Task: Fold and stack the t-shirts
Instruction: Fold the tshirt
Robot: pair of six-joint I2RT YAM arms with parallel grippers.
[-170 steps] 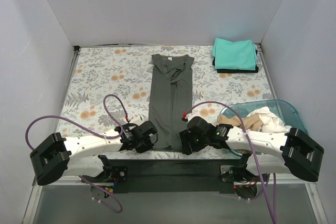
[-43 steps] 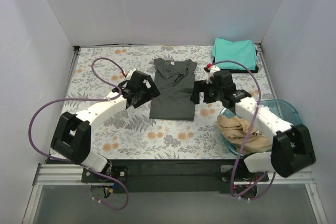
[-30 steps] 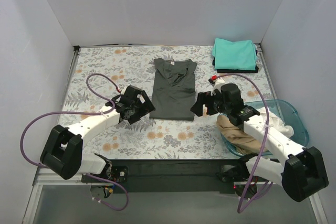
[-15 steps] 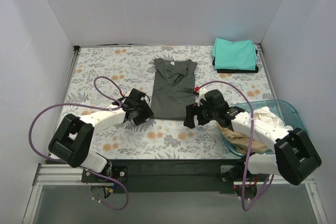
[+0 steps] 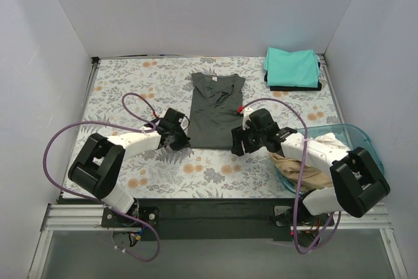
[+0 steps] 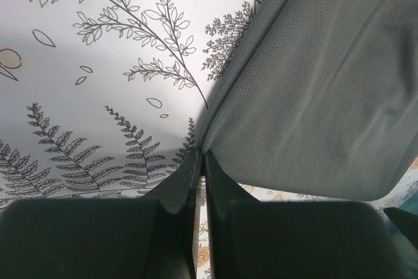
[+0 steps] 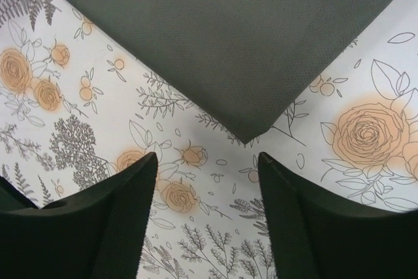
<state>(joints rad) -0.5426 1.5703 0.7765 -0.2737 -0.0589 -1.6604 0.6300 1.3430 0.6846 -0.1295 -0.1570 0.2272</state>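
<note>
Top external view: dark grey t-shirt (image 5: 214,112) lies part-folded mid-table (image 5: 124,89), left pincer (image 5: 185,140) closed at its near-left corner, right pincer (image 5: 238,144) open at its near-right corner; teal t-shirt (image 5: 292,66) already stacked on black t-shirt (image 5: 294,87), tan shirt (image 5: 302,173) and white shirt (image 5: 330,142) unfolded in basin (image 5: 356,136).

Floral table (image 5: 124,86): grey t-shirt (image 5: 214,115), basin (image 5: 358,132)

Five t-shirts by my count: one dark grey t-shirt (image 5: 215,112) at the centre of the frame, a teal one (image 5: 292,66) and a black one (image 5: 294,87) stacked at upper right, a tan one (image 5: 295,168) and a white one (image 5: 333,144) at lower right (both heaped in the single blue basin (image 5: 358,136)). Two arms, left arm (image 5: 134,140) and right arm (image 5: 308,152), two fingers (image 7: 124,213) each; two purple cables (image 5: 55,143).
</note>
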